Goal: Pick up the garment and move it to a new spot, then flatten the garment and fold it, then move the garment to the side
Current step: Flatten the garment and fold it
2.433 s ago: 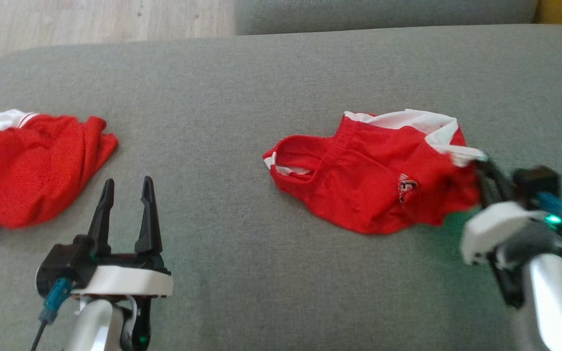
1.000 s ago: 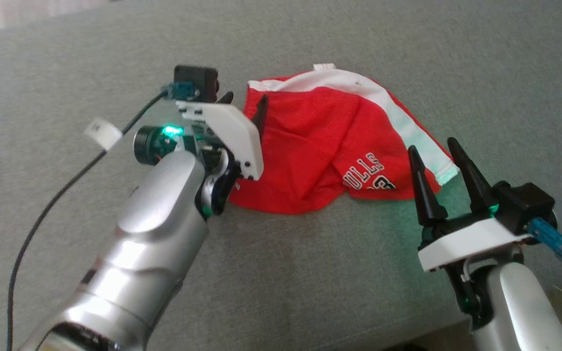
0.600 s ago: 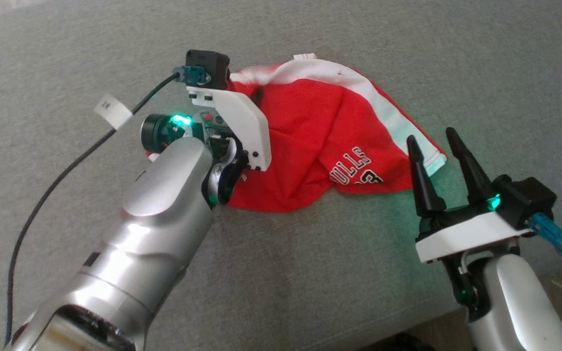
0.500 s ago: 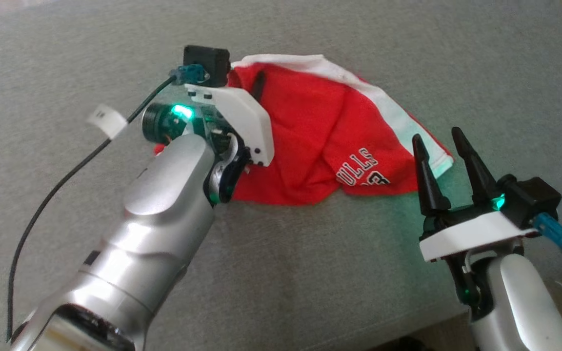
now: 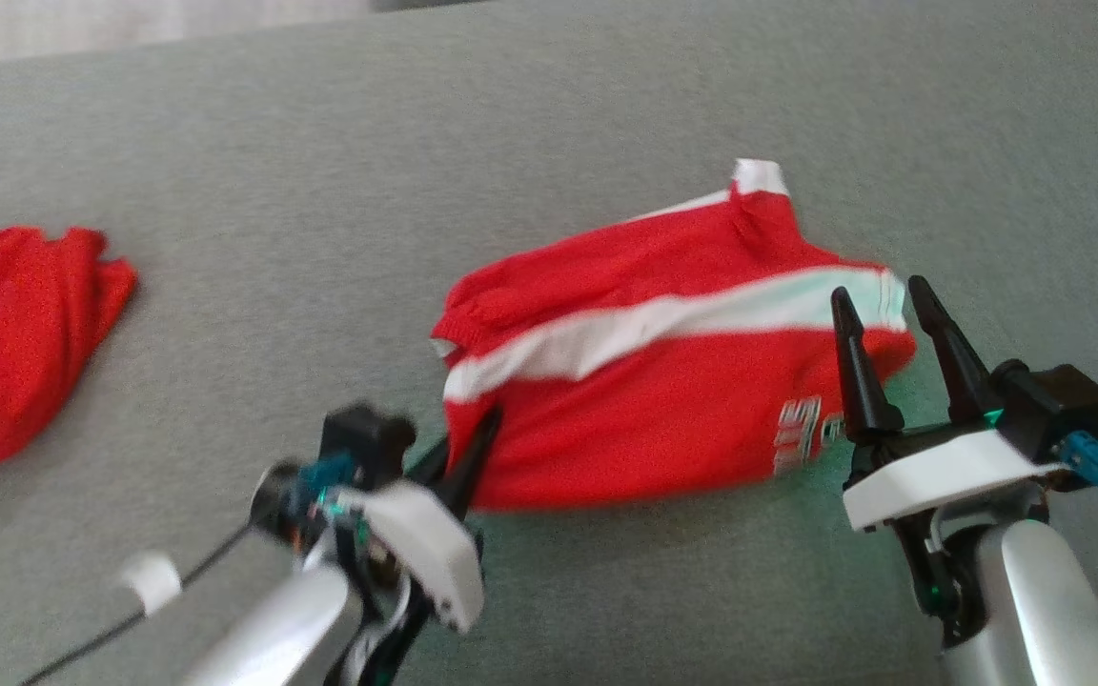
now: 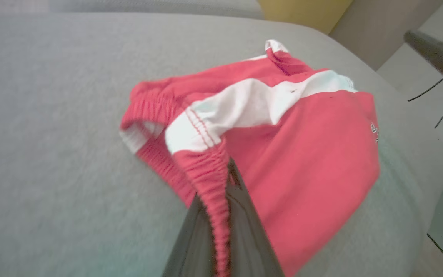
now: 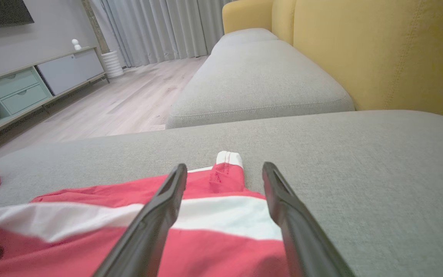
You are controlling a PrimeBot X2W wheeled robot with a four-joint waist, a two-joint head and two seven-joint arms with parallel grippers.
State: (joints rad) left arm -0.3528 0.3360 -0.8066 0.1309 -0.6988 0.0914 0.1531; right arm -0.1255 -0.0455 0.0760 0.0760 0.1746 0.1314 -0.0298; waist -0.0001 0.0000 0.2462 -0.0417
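Changed since half a second before: garment (image 5: 663, 400), red shorts with white side stripe, formerly bunched beyond left claw (image 5: 468, 440), by this moment pulled out long with stripe running across its middle; left arm drawn back to lower edge of head view. Camera shifted as well.

1. Garment. Lay on grey sofa cushion (image 5: 320, 171), right of centre in head view, reaching from left claw to right claw (image 5: 878, 295). White lettering at right end, blurred, unreadable. Small white-tipped tab at far edge.

2. Left claw. Clamped on red elastic waistband at garment's near left corner; in left wrist view, waistband ran down between two dark fingers (image 6: 248, 238).

3. Right claw. Spread wide, gripped nothing; pointed over garment's right end, across white stripe. Contact with cloth could not be told.

4. Second red garment (image 5: 15, 333). Lay crumpled at left of cushion, well apart from first.

5. Background, right wrist view. Yellow sofa back (image 7: 379, 50), wooden floor (image 7: 129, 100), pale cabinet (image 7: 33, 84), grey curtains (image 7: 167, 27).
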